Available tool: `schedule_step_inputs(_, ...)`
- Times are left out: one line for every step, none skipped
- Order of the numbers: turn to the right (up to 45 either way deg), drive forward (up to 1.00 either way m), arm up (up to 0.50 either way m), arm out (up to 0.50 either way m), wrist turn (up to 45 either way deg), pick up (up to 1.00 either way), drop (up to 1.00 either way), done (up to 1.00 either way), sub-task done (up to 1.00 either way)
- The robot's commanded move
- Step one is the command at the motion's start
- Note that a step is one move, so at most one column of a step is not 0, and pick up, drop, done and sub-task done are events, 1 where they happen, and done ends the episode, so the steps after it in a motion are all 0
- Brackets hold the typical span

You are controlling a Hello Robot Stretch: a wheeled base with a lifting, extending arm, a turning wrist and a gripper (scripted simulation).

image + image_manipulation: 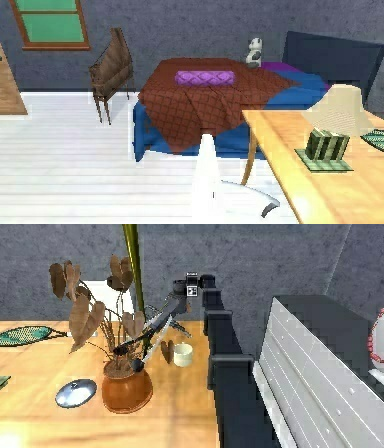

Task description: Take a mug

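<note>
In the arm side view my arm (222,354) rises as a dark square bar along the right edge of the wooden worktop (40,429). My fingers (135,352) branch off its far end and slant down toward the view's left, over the wood. Finger state: I cannot tell it from these views. I also cannot tell whether the fingers hold anything, because a plant and the worktop lie directly behind the tips. The mug (183,353), a small cream cylinder, stands upright on the worktop close to that right edge, just beside the arm and near the fingers. I cannot tell whether the fingers touch it. The plant, with broad brown leaves, grows from a terracotta pot (125,389) near the worktop's near edge. A round silver disc (75,392) lies flat just left of the pot. A green patterned racket lies at the worktop's left edge. A white dresser (320,374) stands right of the arm, off the worktop. In the forward view the worktop's corner carries a cream-shaded lamp (340,108) and a striped box (327,147) near each other, and a white chair (207,175) stands at the worktop's left edge. Farther off stands a bed (200,110) with a brown cover and a purple pillow (205,77). A wooden chair (110,70) stands to its left.
</note>
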Motion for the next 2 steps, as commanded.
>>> schedule_step_inputs(0.0,0.0,0.0,0.0,45.0,0.0,0.0,0.0,0.0)
schedule_step_inputs(0.0,0.0,0.0,0.0,45.0,0.0,0.0,0.0,0.0)
